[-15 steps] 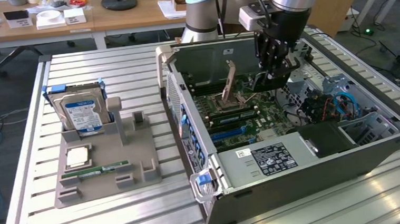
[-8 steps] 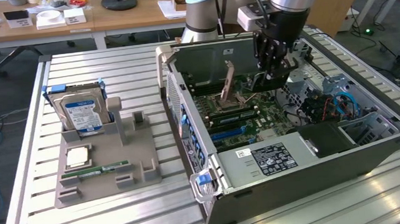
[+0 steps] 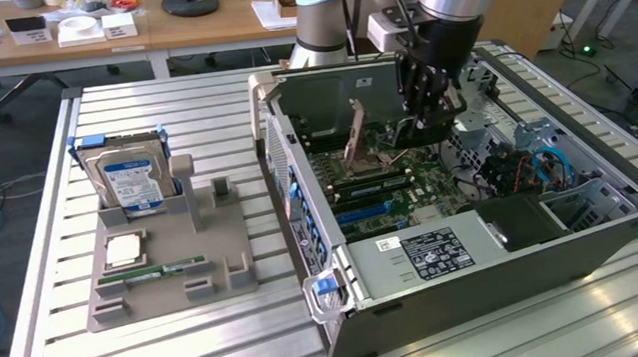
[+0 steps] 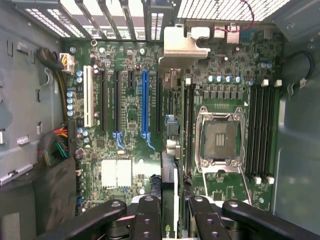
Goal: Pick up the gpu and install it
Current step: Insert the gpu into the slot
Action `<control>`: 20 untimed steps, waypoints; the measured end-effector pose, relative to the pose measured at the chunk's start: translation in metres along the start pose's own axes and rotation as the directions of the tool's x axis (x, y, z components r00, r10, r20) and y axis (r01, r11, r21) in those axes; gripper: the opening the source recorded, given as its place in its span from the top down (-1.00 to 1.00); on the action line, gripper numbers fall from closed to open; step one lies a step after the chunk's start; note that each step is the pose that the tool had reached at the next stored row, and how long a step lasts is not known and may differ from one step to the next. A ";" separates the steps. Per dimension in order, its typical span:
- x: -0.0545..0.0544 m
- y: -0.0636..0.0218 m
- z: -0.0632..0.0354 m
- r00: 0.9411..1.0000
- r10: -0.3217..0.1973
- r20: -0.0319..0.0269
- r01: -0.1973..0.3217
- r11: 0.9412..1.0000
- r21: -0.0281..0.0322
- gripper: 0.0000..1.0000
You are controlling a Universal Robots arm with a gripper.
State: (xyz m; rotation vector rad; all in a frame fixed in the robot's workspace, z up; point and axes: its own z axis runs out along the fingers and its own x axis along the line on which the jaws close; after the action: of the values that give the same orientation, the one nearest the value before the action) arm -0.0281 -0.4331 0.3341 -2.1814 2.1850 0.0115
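Two black gripper fingers (image 4: 147,210) are clamped on the gpu (image 4: 169,175), one on each flat face, so the gripper (image 4: 170,202) holds the card edge-on inside the open computer case (image 3: 494,276). The gpu is a thin, flat card. From the wrist it appears as a narrow dark strip with a bit of green logo near the fingers, and in the exterior view it is partly hidden by the gripper. It hangs inside the case above the green motherboard (image 4: 130,125). Its edge lies close to the black slots between a long blue slot (image 4: 145,100) and the square silver processor socket (image 4: 220,137). A white slot (image 4: 88,97) lies beyond the blue one, nearer the case wall. Outside the case, on the exterior view's left, a grey tray (image 3: 137,305) sits on the slatted metal table (image 3: 180,112). The tray holds an upright blue-labelled hard drive (image 3: 134,179) and a slim green memory stick (image 3: 151,274) lying flat.
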 end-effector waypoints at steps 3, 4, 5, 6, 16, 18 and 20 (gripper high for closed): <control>0.000 0.0022 0.0000 1.000 0.000 0.000 0.000 1.000 0.000 0.47; 0.000 0.0024 0.0000 1.000 0.000 0.000 0.000 1.000 0.000 0.47; 0.000 0.0027 0.0000 1.000 0.000 0.000 0.000 1.000 0.000 0.47; 0.000 0.0033 0.0001 1.000 0.000 0.000 0.000 1.000 0.000 0.47; -0.001 0.0168 0.0006 1.000 0.000 0.000 0.000 1.000 0.001 0.47; -0.002 0.0182 0.0006 1.000 0.000 0.000 0.000 1.000 0.001 0.47; -0.002 0.0196 0.0006 1.000 0.000 0.000 0.000 1.000 0.001 0.47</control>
State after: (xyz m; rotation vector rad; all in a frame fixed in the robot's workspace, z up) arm -0.0476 -0.4313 0.3329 -2.1811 2.1845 0.0107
